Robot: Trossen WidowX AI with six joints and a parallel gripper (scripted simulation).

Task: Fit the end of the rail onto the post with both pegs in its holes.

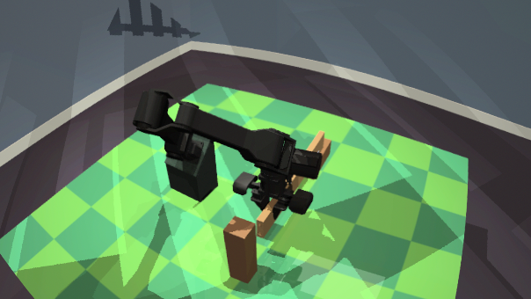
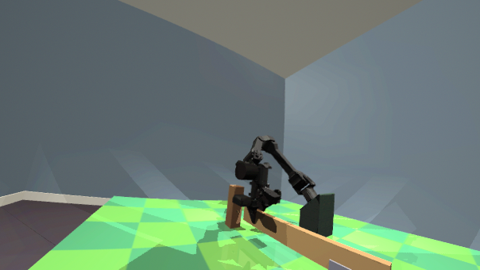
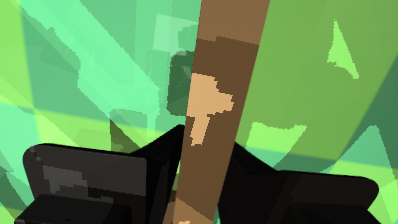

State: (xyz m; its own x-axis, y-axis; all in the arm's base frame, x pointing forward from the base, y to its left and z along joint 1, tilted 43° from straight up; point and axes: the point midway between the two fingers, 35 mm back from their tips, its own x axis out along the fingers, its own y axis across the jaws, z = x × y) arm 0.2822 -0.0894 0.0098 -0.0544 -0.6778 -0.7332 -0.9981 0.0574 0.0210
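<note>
The black gripper (image 1: 273, 203) was clamped on the long wooden bed rail (image 1: 287, 185), matte black fingers pressed flat against both of its sides, close to its near end. The rail was a slim, square-edged plank of pale tan wood, plain and smooth; in the wrist view it ran straight up between the fingers as a brown band with lighter patches. Just ahead of the gripper stood the short wooden post (image 1: 240, 251), a darker reddish-brown upright block. The rail's near end was just beside the post; contact could not be judged, and the pegs were not visible. Behind the gripper the rail stretched away, its far end visible beyond the arm in the top view. The table (image 1: 387, 176) beneath was a glossy green checkered surface with mottled shadows.
</note>
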